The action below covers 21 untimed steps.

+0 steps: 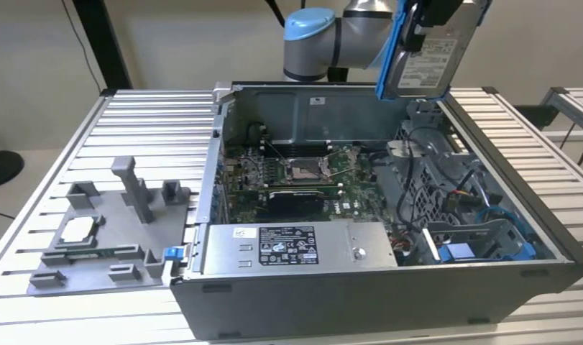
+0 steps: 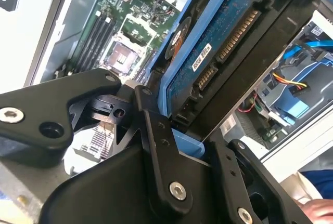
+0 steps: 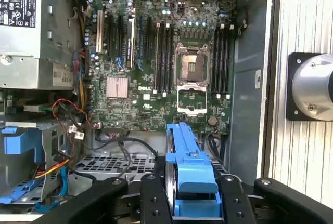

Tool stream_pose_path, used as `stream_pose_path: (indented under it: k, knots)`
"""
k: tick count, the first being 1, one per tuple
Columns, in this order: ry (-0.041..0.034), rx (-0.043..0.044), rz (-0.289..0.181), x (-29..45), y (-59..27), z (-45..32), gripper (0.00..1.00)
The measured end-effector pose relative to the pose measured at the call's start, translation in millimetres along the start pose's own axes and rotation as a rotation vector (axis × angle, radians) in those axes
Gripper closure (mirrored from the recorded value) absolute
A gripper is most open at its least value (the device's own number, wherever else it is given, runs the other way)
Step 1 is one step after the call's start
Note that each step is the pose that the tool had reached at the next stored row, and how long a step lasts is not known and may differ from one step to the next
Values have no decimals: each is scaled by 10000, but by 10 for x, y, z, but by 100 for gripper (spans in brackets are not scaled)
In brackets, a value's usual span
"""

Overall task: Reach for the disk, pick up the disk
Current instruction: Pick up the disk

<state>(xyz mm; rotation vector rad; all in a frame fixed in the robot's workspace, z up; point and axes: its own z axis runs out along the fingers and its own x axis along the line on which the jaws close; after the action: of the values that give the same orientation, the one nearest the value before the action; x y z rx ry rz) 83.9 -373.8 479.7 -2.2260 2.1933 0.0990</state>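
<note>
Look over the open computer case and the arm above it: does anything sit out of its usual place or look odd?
Yes. The disk, in its blue bracket, hangs in the air above the case's back corner, clamped in the gripper rather than seated in a bay. The processor socket on the motherboard lies open and bare. Nothing looks spilled or broken.

open computer case [image 1: 368,287] on slatted table [image 1: 147,115]; motherboard [image 1: 291,172] exposed, grey power supply [image 1: 296,248] inside; grey fixture tray [image 1: 99,237] beside case.
</note>
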Motion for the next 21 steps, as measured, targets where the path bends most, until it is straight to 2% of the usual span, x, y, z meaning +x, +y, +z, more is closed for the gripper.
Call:
stream_pose_path:
  k: [21]
  knots:
    - [0, 0, 1, 158, 2, -7, 100]
